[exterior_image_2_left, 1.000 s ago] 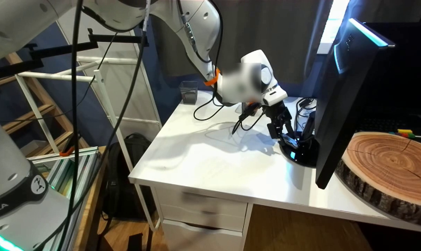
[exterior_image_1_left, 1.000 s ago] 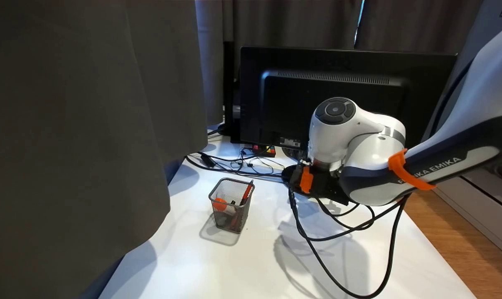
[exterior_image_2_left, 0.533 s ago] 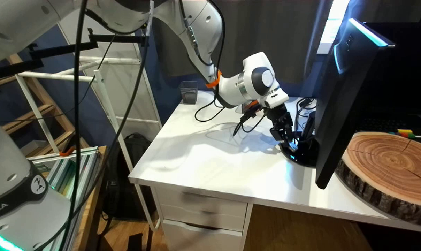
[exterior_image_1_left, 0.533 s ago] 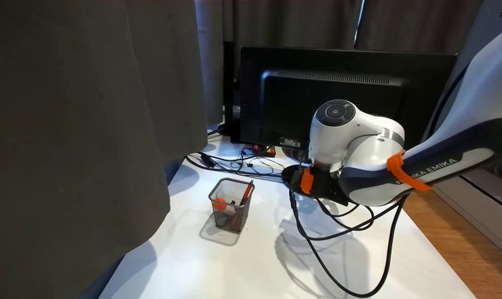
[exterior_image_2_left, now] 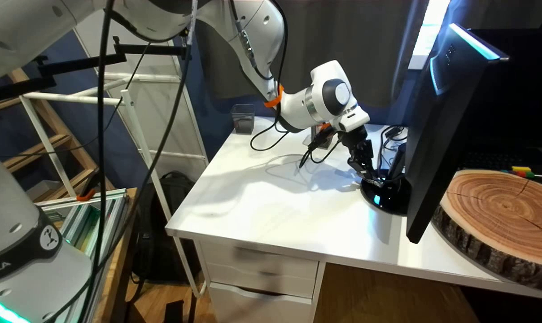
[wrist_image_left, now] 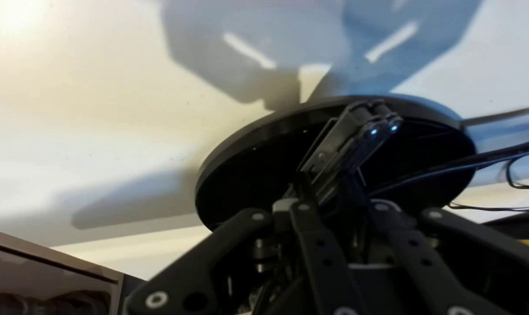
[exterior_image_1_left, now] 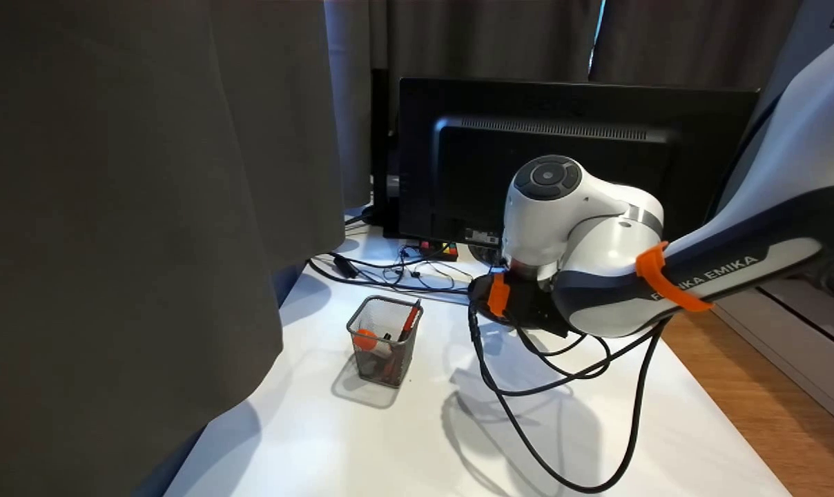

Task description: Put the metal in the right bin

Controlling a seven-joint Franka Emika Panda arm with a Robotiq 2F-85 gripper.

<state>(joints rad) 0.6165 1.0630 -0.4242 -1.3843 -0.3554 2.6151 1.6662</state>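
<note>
The metal (wrist_image_left: 350,140), a slim dark tool-like piece with two bright spots at its far end, sits between the fingers of my gripper (wrist_image_left: 330,188), which is shut on it. In the wrist view it lies slantwise over the round black monitor base (wrist_image_left: 255,170); whether it still touches the base I cannot tell. An exterior view shows the metal (exterior_image_2_left: 372,180) jutting from the fingertips. The right bin (exterior_image_1_left: 382,366), a see-through mesh cup with a red pen and an orange item inside, stands on the desk near the curtain; the arm partly covers it elsewhere.
The monitor (exterior_image_1_left: 562,159) rises close beside the gripper. Cables (exterior_image_1_left: 382,276) run over the desk to its base, and loops of cable (exterior_image_1_left: 569,393) hang from the arm. A further mesh cup (exterior_image_2_left: 243,119) stands at the desk's back left corner, and a wood slab (exterior_image_2_left: 504,211) lies beyond the monitor.
The gripper dipped slightly, closed from wide apart onto the metal, then rose a little. The metal has changed its tilt and now points out from the fingers.
</note>
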